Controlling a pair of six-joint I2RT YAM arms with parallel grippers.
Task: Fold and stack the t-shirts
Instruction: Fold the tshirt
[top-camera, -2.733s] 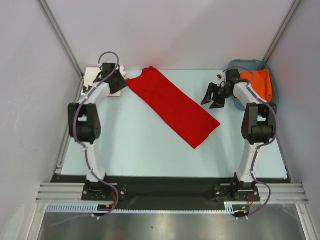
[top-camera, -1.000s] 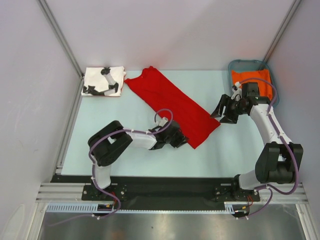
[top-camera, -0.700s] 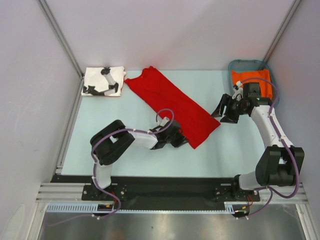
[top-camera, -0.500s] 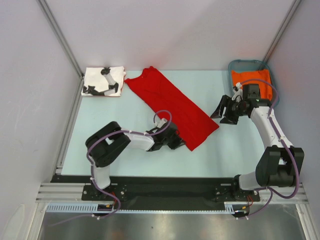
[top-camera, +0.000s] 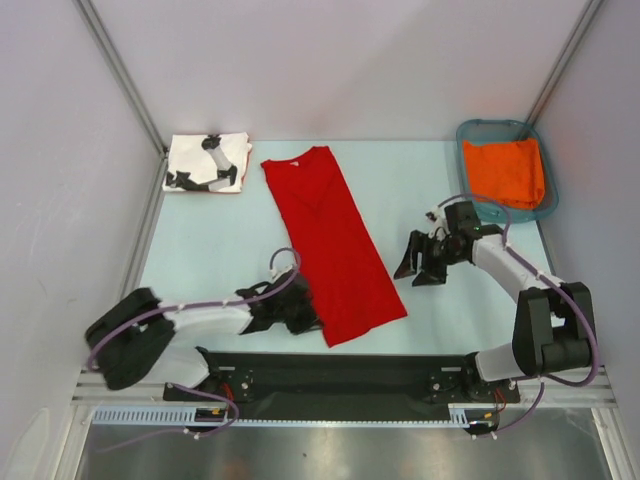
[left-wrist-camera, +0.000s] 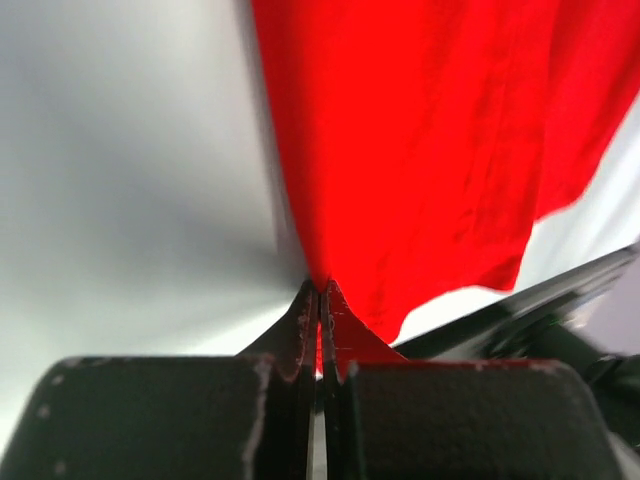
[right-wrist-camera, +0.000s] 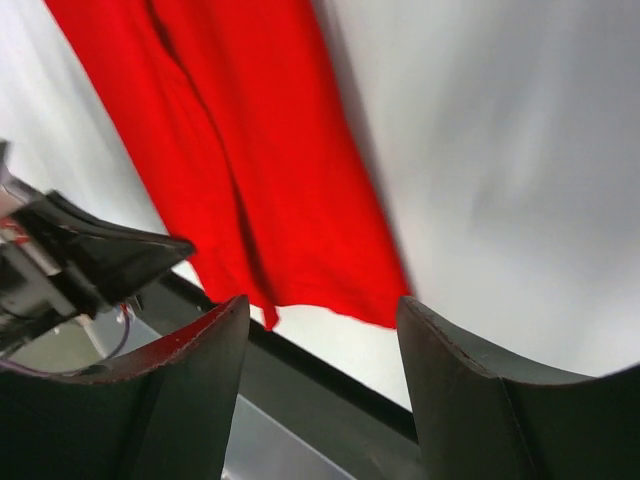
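Note:
A bright red t-shirt (top-camera: 335, 240), folded into a long strip, lies on the table and runs from the far middle toward the near edge. My left gripper (top-camera: 308, 318) is low at its near left corner, shut on the cloth's edge. The left wrist view shows the red t-shirt (left-wrist-camera: 430, 150) pinched between the closed tips of the left gripper (left-wrist-camera: 321, 300). My right gripper (top-camera: 415, 262) hovers open just right of the strip, holding nothing. In the right wrist view the right gripper (right-wrist-camera: 322, 305) frames the red t-shirt's (right-wrist-camera: 250, 150) near hem. A white t-shirt with black print (top-camera: 205, 163) lies folded at the far left corner.
A teal basket (top-camera: 497, 123) holding an orange cloth (top-camera: 505, 170) stands at the far right corner. The black base rail (top-camera: 330, 365) runs along the near edge, just below the red shirt's hem. Grey walls close in both sides and the back.
The left gripper shut on the red shirt's near corner and pulled it toward the near edge, swinging the strip from diagonal to nearly straight. The right gripper moved nearer and leftward, still open.

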